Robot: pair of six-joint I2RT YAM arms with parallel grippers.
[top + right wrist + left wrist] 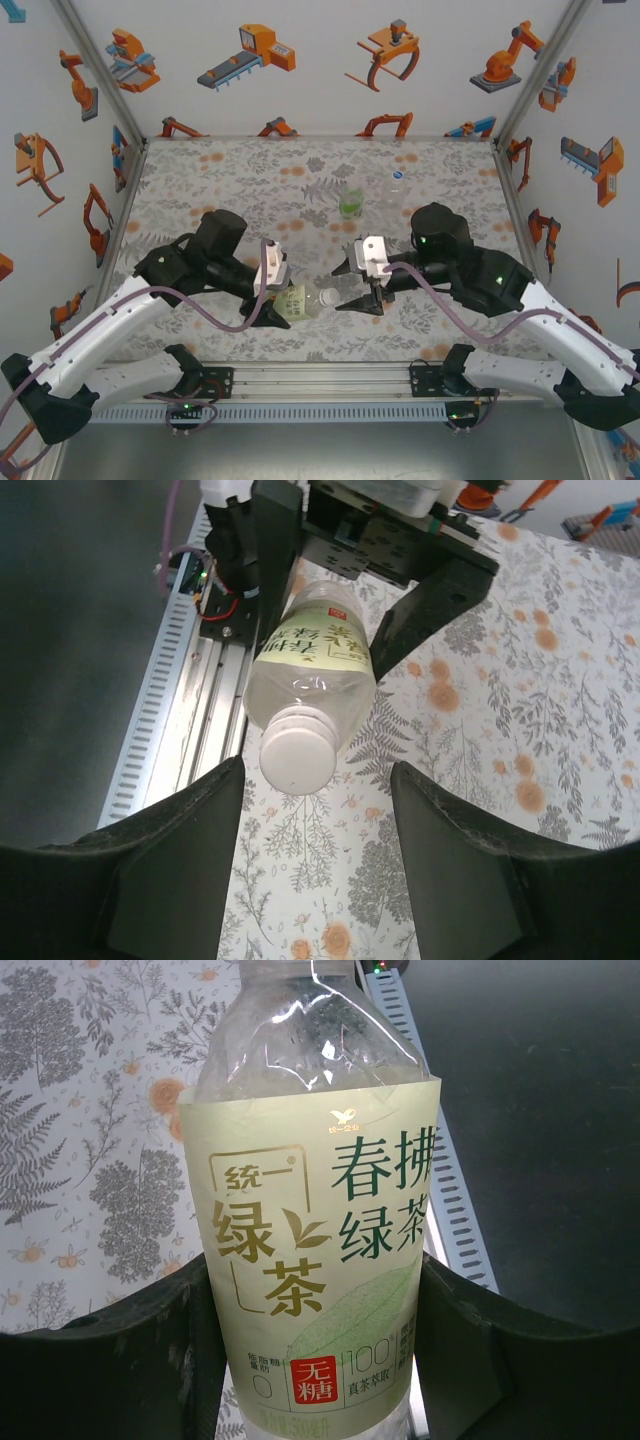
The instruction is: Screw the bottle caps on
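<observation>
Floral desk [200,200], lower centre of the top view: your left claw [272,303] is clamped on the pale-label bottle [295,304], which is tilted with its neck toward the right claw [318,780]. White cap [297,757] sits on the neck. Right jaws are wide, straddling it with gaps both sides. Line up on the cap axis, close squarely, then twist. Green-label bottle [351,203] and clear bottle [397,188] stand upright, upper centre.
</observation>
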